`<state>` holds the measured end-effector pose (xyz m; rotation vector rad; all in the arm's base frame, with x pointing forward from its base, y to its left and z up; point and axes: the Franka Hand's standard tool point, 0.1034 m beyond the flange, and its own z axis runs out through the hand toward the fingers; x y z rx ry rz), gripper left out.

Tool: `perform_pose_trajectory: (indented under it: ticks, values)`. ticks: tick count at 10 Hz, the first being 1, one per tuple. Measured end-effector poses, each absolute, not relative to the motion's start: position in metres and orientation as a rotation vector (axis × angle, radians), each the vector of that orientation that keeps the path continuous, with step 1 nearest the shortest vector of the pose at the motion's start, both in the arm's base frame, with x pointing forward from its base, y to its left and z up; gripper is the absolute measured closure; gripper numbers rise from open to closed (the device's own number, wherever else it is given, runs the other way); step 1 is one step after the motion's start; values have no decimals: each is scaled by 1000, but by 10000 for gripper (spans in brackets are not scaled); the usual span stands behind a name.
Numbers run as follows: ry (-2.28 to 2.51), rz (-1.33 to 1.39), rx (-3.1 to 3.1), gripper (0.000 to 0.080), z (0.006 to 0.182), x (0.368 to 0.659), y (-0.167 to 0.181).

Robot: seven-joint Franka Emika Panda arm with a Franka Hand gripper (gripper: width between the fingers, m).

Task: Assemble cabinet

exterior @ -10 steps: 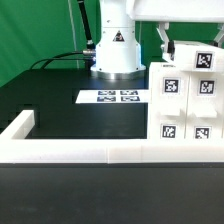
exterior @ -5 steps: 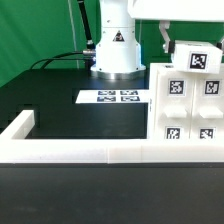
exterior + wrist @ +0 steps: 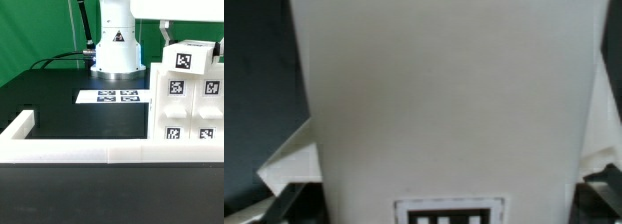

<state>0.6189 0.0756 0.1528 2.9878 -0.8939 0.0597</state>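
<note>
At the exterior view's right, against the long white border rail (image 3: 100,152), we see the cabinet (image 3: 190,108): a boxy matte-white unit whose front face carries four square black-and-white tags in two rows. Above its upper edge a separate white block (image 3: 188,58) with one tag sits tilted, its marked face turned toward the camera; we cannot tell whether it rests on the cabinet body or is clear of it. The gripper (image 3: 190,42) comes down from the top edge of the frame right at this block, one dark finger (image 3: 163,38) showing beside the block on the exterior view's right. The fingers are pressed against the block. Through the wrist view a tall plain white panel face (image 3: 446,100) fills most of the picture, with part of a tag (image 3: 452,212) at its end and dark table to either side. On the black table (image 3: 60,100) the marker board (image 3: 112,97) lies flat in front of the robot base (image 3: 114,55), reaching to the cabinet's left edge in the exterior view. A green backdrop (image 3: 35,30) stands behind.
</note>
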Motion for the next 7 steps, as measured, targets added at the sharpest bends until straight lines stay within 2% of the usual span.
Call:
perform_pose_trajectory:
  ticks: [7]
  values:
    - [-1720,85,2660,239,151,619,81]
